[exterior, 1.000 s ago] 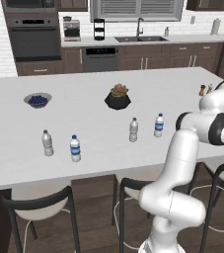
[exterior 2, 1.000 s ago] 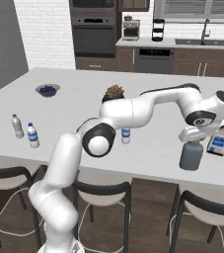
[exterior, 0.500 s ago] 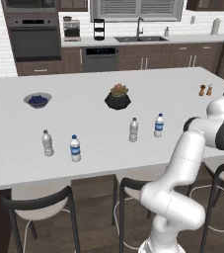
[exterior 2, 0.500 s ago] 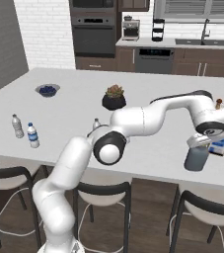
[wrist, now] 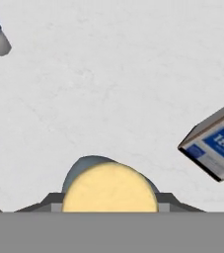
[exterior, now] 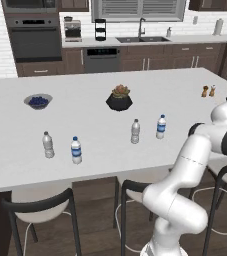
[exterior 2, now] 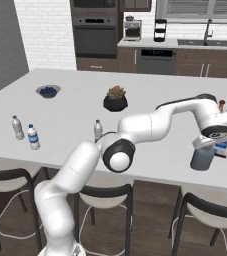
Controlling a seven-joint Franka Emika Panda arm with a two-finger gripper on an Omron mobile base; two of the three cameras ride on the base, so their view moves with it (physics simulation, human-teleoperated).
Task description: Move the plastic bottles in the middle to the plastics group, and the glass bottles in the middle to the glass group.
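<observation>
My gripper (exterior 2: 208, 145) is shut on the neck of the glass bottle (exterior 2: 202, 159), a squat grey-blue one held upright low over the counter's right front. In the hand view its tan stopper (wrist: 109, 190) sits between my fingertips (wrist: 48, 201). Just to its right stands the glass group, a squarish pale bottle (exterior 2: 221, 148) (wrist: 214, 146) with a blue label. Two slim plastic bottles (exterior: 135, 131) (exterior: 161, 126) stand mid-counter. The plastics group, two more water bottles (exterior: 48, 145) (exterior: 76, 150), is at the front left.
A dark pot with a plant (exterior: 119, 98) and a bowl of blueberries (exterior: 38, 101) sit further back on the white counter (exterior: 85, 120). Two small brown shakers (exterior: 208, 91) stand at the far right. Stools (exterior 2: 102, 195) line the front edge.
The arm has carried the grey-blue bottle to the right along the counter's front, up close beside the squarish pale bottle. The water bottles have not moved.
</observation>
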